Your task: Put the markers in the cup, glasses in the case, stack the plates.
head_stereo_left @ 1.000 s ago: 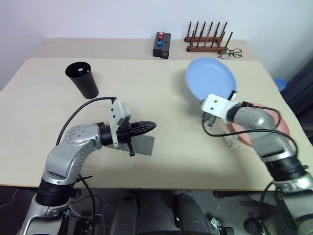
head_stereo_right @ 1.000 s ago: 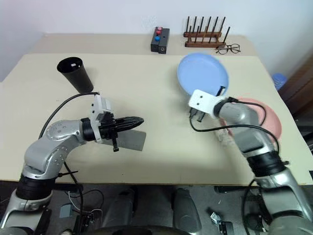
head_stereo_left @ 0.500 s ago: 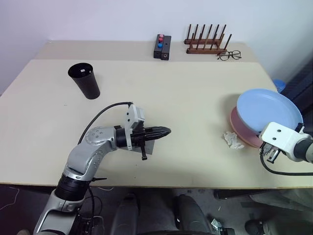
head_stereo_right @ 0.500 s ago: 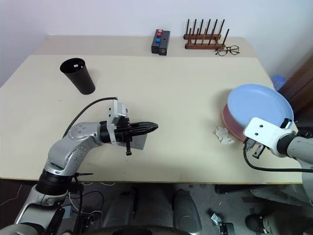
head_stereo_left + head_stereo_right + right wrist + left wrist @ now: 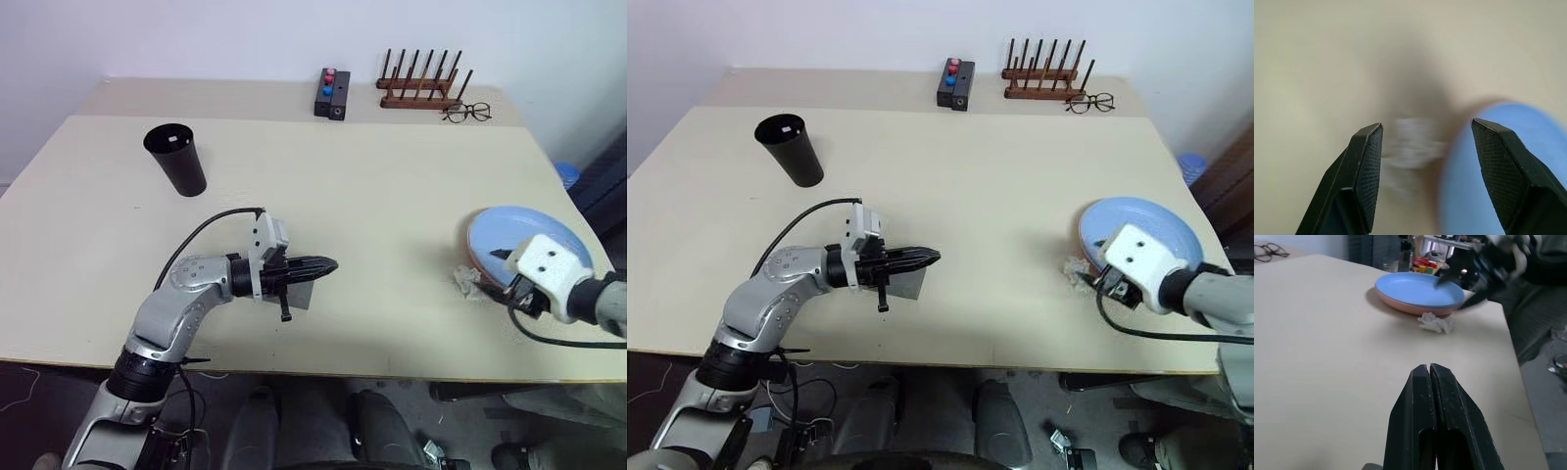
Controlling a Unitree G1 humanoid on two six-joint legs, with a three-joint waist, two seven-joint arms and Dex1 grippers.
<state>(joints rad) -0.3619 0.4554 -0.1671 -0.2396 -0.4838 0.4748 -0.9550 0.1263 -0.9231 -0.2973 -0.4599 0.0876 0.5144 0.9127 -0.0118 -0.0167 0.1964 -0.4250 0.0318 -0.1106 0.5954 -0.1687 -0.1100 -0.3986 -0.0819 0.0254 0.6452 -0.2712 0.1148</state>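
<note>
Far left on the beige table (image 5: 392, 196): tall matte black tapered cup (image 5: 177, 160), upright. Nearer the front edge: left gripper (image 5: 328, 264) level, pointing right, fingers pressed together over the grey case (image 5: 306, 293). At right: right gripper (image 5: 1425, 171) angled down, fingers spread wide, empty, beside light blue round plastic plate (image 5: 509, 235) stacked on salmon pink plate (image 5: 1400, 306); crumpled white scrap (image 5: 1436, 323) alongside.

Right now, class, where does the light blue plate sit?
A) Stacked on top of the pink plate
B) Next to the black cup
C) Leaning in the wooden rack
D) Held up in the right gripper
A: in the left wrist view the light blue plate lies flat on the pink plate, whose rim shows beneath it, near the crumpled white scrap.
</note>
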